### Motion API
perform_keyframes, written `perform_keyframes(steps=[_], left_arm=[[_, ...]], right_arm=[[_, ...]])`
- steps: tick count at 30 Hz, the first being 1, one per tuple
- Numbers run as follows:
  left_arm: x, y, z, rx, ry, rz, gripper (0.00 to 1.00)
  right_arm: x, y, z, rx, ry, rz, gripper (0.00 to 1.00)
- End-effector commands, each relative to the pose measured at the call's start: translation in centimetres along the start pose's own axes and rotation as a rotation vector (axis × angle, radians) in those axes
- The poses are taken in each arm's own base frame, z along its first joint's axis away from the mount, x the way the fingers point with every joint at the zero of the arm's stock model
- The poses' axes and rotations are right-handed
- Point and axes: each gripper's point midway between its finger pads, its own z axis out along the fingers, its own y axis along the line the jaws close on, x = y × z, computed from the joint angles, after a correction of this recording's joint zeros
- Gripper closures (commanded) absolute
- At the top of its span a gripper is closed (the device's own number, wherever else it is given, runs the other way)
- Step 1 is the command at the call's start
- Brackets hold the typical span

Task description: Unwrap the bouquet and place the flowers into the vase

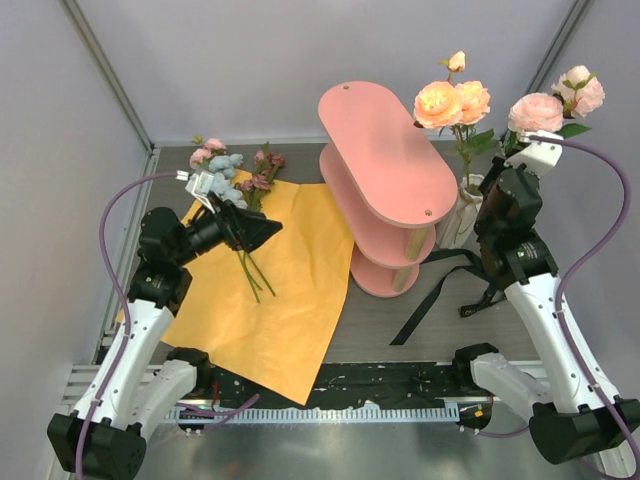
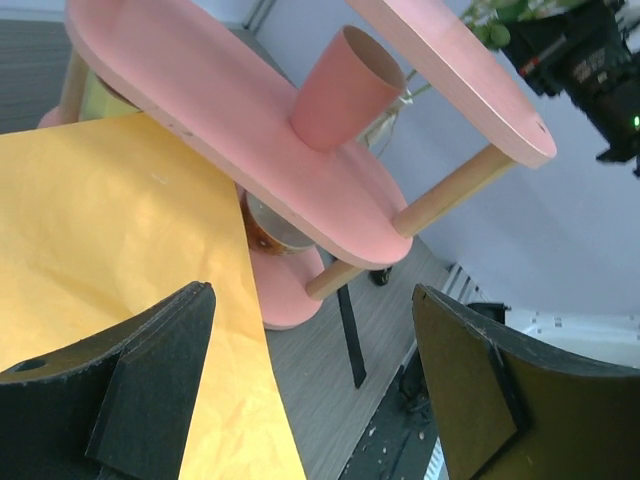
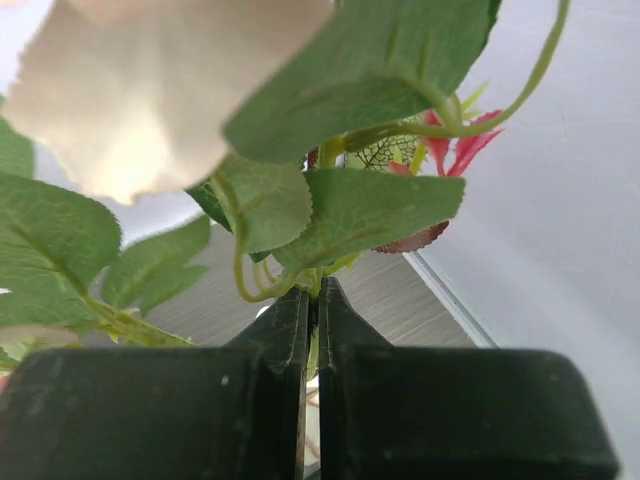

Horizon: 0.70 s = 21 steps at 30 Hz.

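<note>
The orange paper point(image 1: 270, 300) of the bouquet lies unwrapped and flat on the table's left side. Blue and mauve flowers point(image 1: 235, 178) rest on its far edge, stems pointing toward me. My left gripper point(image 1: 255, 232) hovers open over those stems; in its wrist view the gripper point(image 2: 315, 350) holds nothing. The cream vase point(image 1: 463, 215) stands right of the shelf with peach roses point(image 1: 452, 100) in it. My right gripper point(image 1: 520, 148) is raised above and right of the vase. It is shut on the green stem point(image 3: 315, 285) of a pink rose point(image 1: 536, 112).
A pink three-tier oval shelf point(image 1: 385, 170) stands mid-table between the paper and the vase, with a pink cup point(image 2: 345, 90) on a lower tier. The black ribbon point(image 1: 440, 290) lies loose on the table in front of the shelf. Grey walls close in both sides.
</note>
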Motion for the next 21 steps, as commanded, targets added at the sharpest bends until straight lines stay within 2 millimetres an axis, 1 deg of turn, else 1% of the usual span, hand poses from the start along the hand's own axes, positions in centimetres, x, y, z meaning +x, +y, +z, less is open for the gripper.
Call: perform_keyframes(steps=[1,2,3,5,6,7,9,10,12,13,14,15,17,18,19,21], left_arm=[[-1.3,1.9,0.3,-0.124,-0.080,-0.114,0.16],[-1.2,3.0,0.3,-0.179,-0.093,-0.150,0.16],[-1.3,3.7,0.4,-0.213,-0.104,-0.185,0.16],[-0.2,5.4,0.2,-0.303,-0.086,-0.292,0.15],[0.4,6.2,0.5,-0.324,-0.065,-0.325,0.15],[0.6,6.3,0.7,-0.324,-0.052,-0.342,0.15],[1.1,6.5,0.9,-0.324,-0.032,-0.368,0.16],[1.2,6.5,0.8,-0.327,-0.032,-0.371,0.16],[1.1,6.5,0.6,-0.330,-0.036,-0.361,0.15],[0.9,6.4,0.5,-0.333,-0.041,-0.356,0.15],[1.0,6.4,0.4,-0.337,-0.036,-0.356,0.15],[1.0,6.4,0.4,-0.338,-0.031,-0.347,0.15],[1.0,6.3,0.3,-0.339,-0.024,-0.343,0.15],[1.0,6.2,0.3,-0.338,-0.021,-0.334,0.15],[1.0,6.3,0.3,-0.343,-0.019,-0.332,0.15],[0.9,6.3,0.3,-0.347,-0.012,-0.316,0.15]], right_arm=[[-1.6,-0.7,-0.1,0.006,-0.117,0.125,0.96],[-0.6,-0.5,0.0,0.002,-0.102,0.112,0.95],[-0.3,-0.3,0.2,-0.006,-0.101,0.117,0.94],[0.7,-0.1,0.8,-0.003,-0.078,0.108,0.93],[1.1,0.3,1.0,-0.013,-0.064,0.111,0.93],[1.2,0.3,1.1,-0.014,-0.059,0.113,0.93],[2.2,0.7,1.7,-0.017,-0.024,0.117,0.92],[2.0,0.8,1.9,-0.018,-0.022,0.124,0.92],[3.6,1.1,2.5,-0.016,0.039,0.086,0.90],[3.8,1.2,2.7,-0.012,0.057,0.083,0.89],[3.4,1.4,2.8,-0.014,0.060,0.082,0.89],[4.4,1.6,3.2,-0.010,0.100,0.055,0.88],[4.4,1.8,3.3,-0.009,0.125,0.051,0.84],[4.6,2.0,3.6,-0.013,0.138,0.048,0.80],[4.2,2.3,3.5,-0.028,0.138,0.058,0.77],[4.6,2.4,3.7,-0.028,0.163,0.047,0.65]])
